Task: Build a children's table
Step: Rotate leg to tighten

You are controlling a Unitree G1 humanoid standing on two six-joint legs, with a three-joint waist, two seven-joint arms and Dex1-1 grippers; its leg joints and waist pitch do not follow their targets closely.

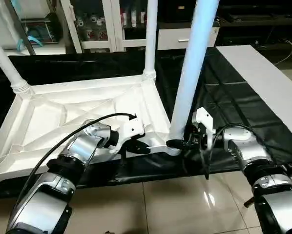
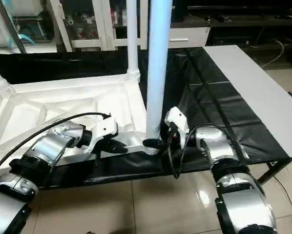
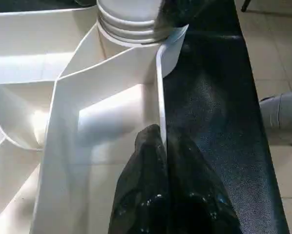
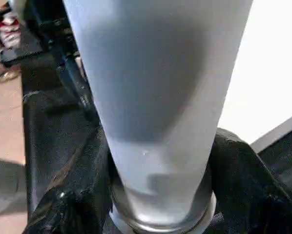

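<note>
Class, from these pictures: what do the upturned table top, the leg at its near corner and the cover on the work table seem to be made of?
Table top: likely moulded plastic, white, slightly glossy; thin ribs and soft highlights suggest it.
Near leg: probably the same smooth white plastic; a seamless tube with a ringed base.
Cover: seemingly thin black plastic sheeting or coated fabric; creased, faintly shiny.

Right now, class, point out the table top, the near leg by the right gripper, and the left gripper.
table top (image 1: 63, 117), left eye view, ribbed underside.
near leg (image 1: 192, 68), left eye view, middle of its shaft.
left gripper (image 1: 145, 148), left eye view, between its fingertips.
</note>
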